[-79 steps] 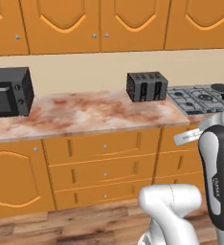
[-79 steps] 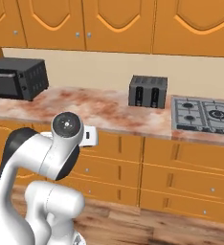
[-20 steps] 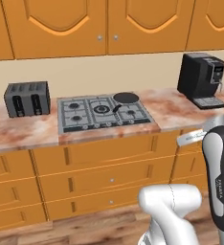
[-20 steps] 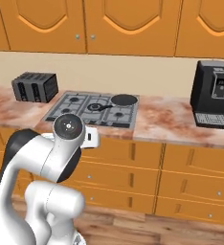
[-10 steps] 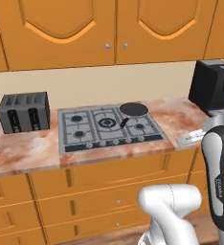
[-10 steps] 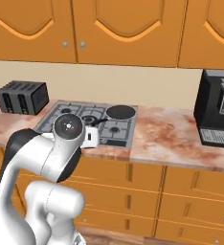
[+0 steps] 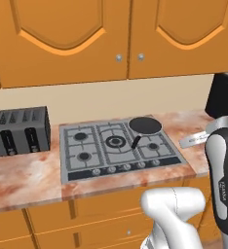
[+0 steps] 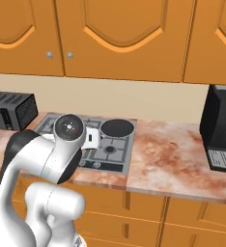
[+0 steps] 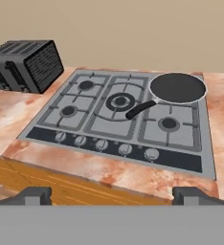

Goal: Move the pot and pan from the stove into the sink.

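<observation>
The black pan sits on the back right burner of the stove, its long handle pointing toward the middle burner. I also see the pan past my arm in the right base view, and the pan at the upper right of the hand view. My gripper is open, its fingertips wide apart with nothing between them. It hangs in front of the counter edge, short of the stove and its front knobs. The pot and the sink are out of view.
A dark slotted toaster stands on the counter left of the stove. A black coffee machine stands on the right. Orange wall cabinets hang above, and drawers run below the marble counter.
The base has driven, so both base views shifted: the stove now sits closer and nearer the middle, and the coffee machine has slid to the right edge. The gripper stays open.
</observation>
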Robot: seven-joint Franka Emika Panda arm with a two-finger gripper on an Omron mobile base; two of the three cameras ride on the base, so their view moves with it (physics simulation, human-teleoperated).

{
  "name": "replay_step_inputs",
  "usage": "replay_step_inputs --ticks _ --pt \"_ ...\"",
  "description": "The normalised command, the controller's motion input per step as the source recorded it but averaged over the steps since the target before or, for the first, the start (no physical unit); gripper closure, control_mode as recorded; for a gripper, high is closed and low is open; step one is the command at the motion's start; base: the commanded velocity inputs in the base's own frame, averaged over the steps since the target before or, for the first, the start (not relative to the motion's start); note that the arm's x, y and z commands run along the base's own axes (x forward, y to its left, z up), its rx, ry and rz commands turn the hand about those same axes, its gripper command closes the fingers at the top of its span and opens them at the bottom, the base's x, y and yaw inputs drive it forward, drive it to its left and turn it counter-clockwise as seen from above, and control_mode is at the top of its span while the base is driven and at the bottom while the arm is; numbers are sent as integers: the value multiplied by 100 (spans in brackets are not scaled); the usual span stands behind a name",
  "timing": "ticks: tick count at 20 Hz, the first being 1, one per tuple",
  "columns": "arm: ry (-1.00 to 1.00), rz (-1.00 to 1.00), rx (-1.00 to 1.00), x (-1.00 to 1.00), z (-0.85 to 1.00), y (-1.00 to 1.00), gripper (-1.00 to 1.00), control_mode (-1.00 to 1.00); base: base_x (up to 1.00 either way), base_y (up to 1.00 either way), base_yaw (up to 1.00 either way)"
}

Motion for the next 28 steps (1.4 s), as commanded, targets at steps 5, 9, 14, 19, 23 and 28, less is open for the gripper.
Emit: replay_step_inputs --ticks 5,9,14,19,23,28 --pt "0 0 0 0 0 0 -100 -100 31 2 -1" --pt "0 -1 0 0 0 0 -100 -100 0 0 0" --pt "0 -10 -1 14 0 36 -100 -100 0 0 0" --pt "0 -15 -1 20 0 38 -100 -100 0 0 0" --pt "1 -14 0 27 0 35 -100 -100 0 0 0" --pt "6 -19 0 23 -1 37 -100 -100 0 0 0"
